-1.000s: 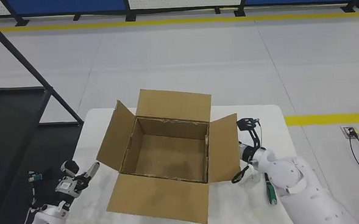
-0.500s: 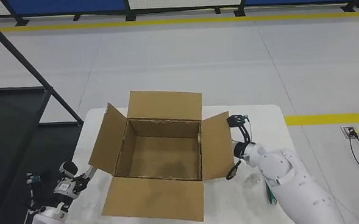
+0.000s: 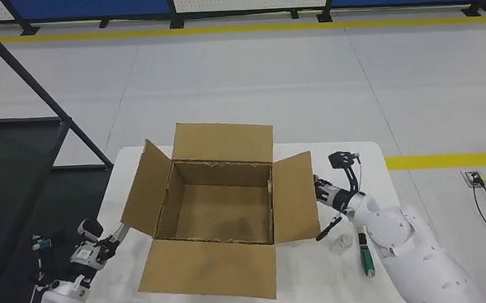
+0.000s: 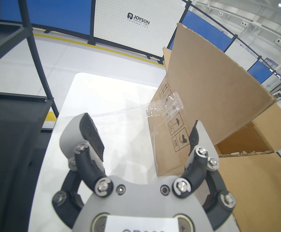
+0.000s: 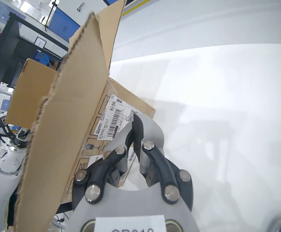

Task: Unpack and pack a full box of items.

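Note:
An open cardboard box point(image 3: 212, 270) stands mid-table with all flaps spread and nothing visible inside. My left gripper point(image 3: 107, 233) is open at the table's left front, beside the box's left wall point(image 4: 175, 136), which carries a strip of clear tape. Nothing lies between its fingers point(image 4: 92, 134). My right gripper point(image 3: 319, 190) is nearly shut just outside the box's right flap. In the right wrist view its nearly closed tips point(image 5: 134, 119) sit clear of the labelled side wall point(image 5: 103, 123), holding nothing that I can see.
A green-handled tool point(image 3: 364, 257) and a small clear item point(image 3: 341, 242) lie on the white table point(image 3: 367, 157) by the right arm. A black metal rack point(image 3: 29, 163) stands off the table's left edge. Bare tabletop shows on the far right.
The box slid and turned to the left a second ago and now stays put. My right gripper has since drawn back to the right. The left arm shifted slightly back.

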Available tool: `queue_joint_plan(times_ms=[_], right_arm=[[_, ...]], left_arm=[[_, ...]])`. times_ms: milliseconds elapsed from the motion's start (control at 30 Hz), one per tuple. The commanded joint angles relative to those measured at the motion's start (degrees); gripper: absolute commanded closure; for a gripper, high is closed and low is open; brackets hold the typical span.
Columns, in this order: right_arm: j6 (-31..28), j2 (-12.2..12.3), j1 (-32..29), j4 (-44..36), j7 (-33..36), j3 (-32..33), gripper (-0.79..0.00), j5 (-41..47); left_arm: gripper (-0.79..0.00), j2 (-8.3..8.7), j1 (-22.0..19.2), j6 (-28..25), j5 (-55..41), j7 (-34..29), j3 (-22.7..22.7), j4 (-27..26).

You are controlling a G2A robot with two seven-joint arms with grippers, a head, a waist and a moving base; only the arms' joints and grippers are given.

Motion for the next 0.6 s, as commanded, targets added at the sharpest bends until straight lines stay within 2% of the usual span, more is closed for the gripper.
queue_joint_plan(times_ms=[0, 200, 267, 300, 333, 467, 567], right_arm=[[1.68, 0.54, -2.53, -3.44, -0.64, 2.5, -0.323, -1.42], [4.16, 2.28, -12.75, -15.74, -0.96, 12.05, -0.379, -3.45], [5.68, 2.71, -15.89, -18.92, -0.66, 14.76, -0.585, -5.08], [6.52, 2.89, -17.36, -20.31, -0.4, 15.83, -0.748, -6.16], [7.57, 3.03, -18.75, -21.56, -0.41, 16.85, -0.785, -7.14], [9.25, 3.32, -23.86, -25.7, -1.32, 19.96, -0.785, -8.06], [9.25, 3.32, -23.86, -25.7, -1.32, 19.96, -0.785, -8.06]], left_arm=[[-0.785, 0.01, -0.11, 0.0, -0.19, 0.05, -0.07, -0.22], [-0.785, 0.07, -0.62, 0.11, -1.36, -0.37, -0.6, -0.63], [-0.785, 0.1, -0.86, 0.12, -1.76, -0.59, -0.75, -0.78], [-0.785, 0.11, -0.98, 0.2, -1.99, -0.69, -0.83, -0.86], [-0.785, 0.11, -1.1, 0.21, -2.24, -0.75, -0.89, -0.97], [-0.785, 0.15, -1.34, 0.21, -3.97, -1.27, -1.43, -1.21], [-0.785, 0.16, -1.36, -0.01, -6.82, -1.7, -2.2, -1.3]])
